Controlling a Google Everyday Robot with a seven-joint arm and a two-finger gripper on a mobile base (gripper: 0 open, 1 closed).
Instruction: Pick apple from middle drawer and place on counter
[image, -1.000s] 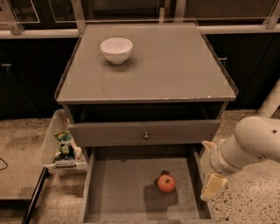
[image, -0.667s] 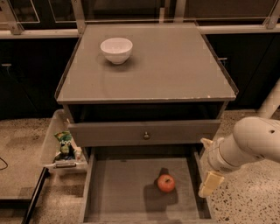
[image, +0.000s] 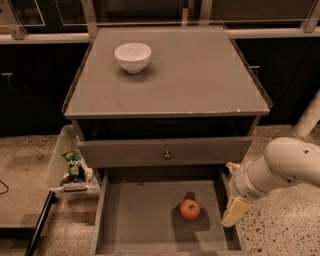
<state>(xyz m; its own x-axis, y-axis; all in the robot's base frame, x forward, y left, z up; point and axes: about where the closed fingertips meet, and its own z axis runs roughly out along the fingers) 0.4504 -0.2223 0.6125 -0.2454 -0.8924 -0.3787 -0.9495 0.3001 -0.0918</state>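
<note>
Dim overhead light; apple (image: 190, 209) casts shadow; pincer (image: 233, 192) pale at drawer's (image: 140, 220) right edge.

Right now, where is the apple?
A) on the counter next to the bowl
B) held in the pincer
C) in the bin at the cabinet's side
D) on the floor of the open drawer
D: the apple lies on the floor of the open drawer. The pincer is to its right by the drawer's right wall, apart from it. The bowl sits on the counter.
</note>
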